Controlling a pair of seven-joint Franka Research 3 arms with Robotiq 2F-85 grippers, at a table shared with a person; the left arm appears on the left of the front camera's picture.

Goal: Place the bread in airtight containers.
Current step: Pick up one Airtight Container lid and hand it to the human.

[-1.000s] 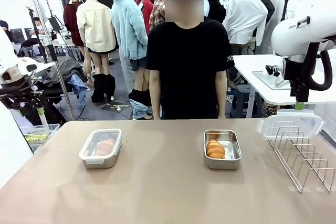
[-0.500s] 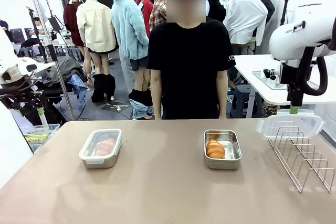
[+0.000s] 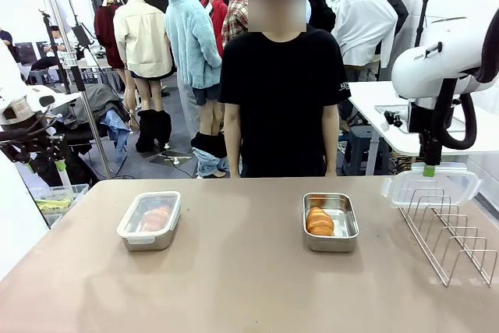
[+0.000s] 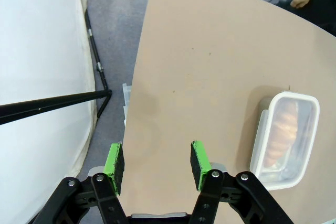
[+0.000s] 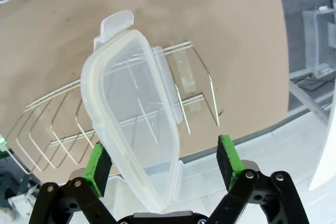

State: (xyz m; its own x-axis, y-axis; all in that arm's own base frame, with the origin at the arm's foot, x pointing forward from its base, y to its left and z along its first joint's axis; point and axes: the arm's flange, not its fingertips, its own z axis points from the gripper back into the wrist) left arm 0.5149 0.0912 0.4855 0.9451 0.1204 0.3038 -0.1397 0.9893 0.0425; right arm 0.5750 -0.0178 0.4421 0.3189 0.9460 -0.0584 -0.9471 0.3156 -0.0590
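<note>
Your counter (image 3: 249, 286) carries a wire rack (image 3: 451, 228) at its right edge, where the clear lid (image 3: 431, 186) leans. The open tin (image 3: 330, 221) right of centre holds bread (image 3: 319, 221); the lidded tin (image 3: 150, 220) toward the left edge holds another roll (image 3: 156, 218). Your right end effector (image 5: 164, 163) stands wide, straddling the lid without gripping; centre it before you close. Your left end effector (image 4: 156, 160) hangs part-open and empty over the left edge.

Right arm (image 3: 437, 56): upper right of the front view, wrist pointing down. Right gripper (image 5: 163, 163): jaws spread wide, holding nothing. Left gripper (image 4: 156, 161): lower centre of its wrist view, jaws parted, nothing between them.
</note>
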